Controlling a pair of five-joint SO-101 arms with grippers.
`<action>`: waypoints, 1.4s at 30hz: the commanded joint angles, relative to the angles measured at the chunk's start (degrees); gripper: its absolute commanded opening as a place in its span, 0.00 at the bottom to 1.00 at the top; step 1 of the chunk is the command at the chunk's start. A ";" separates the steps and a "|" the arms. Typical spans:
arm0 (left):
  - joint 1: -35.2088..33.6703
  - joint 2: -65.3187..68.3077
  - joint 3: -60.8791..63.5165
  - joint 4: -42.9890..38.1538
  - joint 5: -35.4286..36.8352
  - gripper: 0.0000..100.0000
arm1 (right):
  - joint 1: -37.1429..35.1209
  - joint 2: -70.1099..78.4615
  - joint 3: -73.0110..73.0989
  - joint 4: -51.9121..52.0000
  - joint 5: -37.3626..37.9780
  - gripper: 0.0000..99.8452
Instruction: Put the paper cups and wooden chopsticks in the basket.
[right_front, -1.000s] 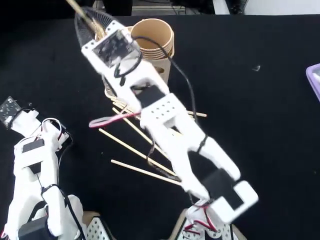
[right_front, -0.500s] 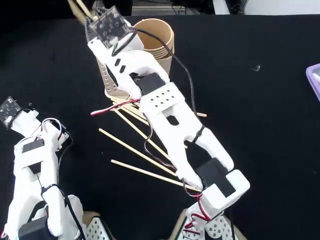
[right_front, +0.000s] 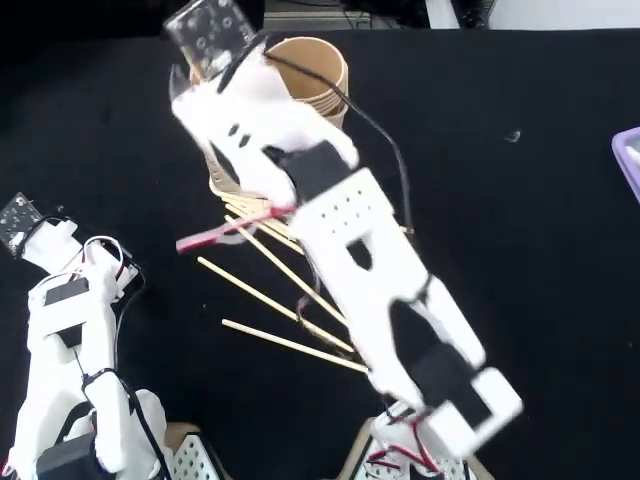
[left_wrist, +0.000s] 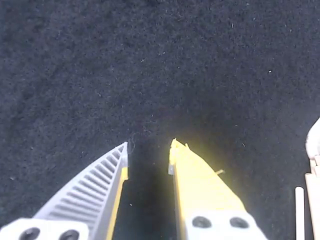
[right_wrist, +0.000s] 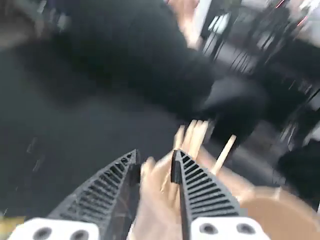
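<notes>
My right gripper (right_wrist: 155, 162) is part open and has let go of a bundle of wooden chopsticks (right_wrist: 194, 136), which stand in the basket. In the high view the right arm (right_front: 340, 220) stretches from the front edge to the back left, with its wrist over the woven basket (right_front: 222, 178). A stack of paper cups (right_front: 312, 68) stands just right of that wrist, and a cup rim (right_wrist: 280, 215) lies beside the gripper. Several more chopsticks (right_front: 270, 298) lie on the black table in front of the basket. My left gripper (left_wrist: 148, 150) is open over bare black cloth, holding nothing.
The left arm (right_front: 70, 300) sits folded at the front left, away from the chopsticks. A purple object (right_front: 630, 155) pokes in at the right edge. The black table (right_front: 500, 200) is bare to the right of the cups.
The right arm's gripper has come down a little over the basket. The chopstick ends that stuck out at the top left have left the high view. The left arm has stayed still.
</notes>
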 joint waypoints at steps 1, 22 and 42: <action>0.57 -0.97 -3.47 -0.97 0.53 0.14 | -0.35 -7.78 3.56 21.27 -0.09 0.12; 0.57 -0.97 -3.47 -0.97 0.53 0.14 | -8.00 -7.78 60.18 3.87 12.57 0.24; 0.31 -0.97 -3.47 -0.97 0.53 0.14 | -7.65 -6.02 56.84 7.65 12.57 0.01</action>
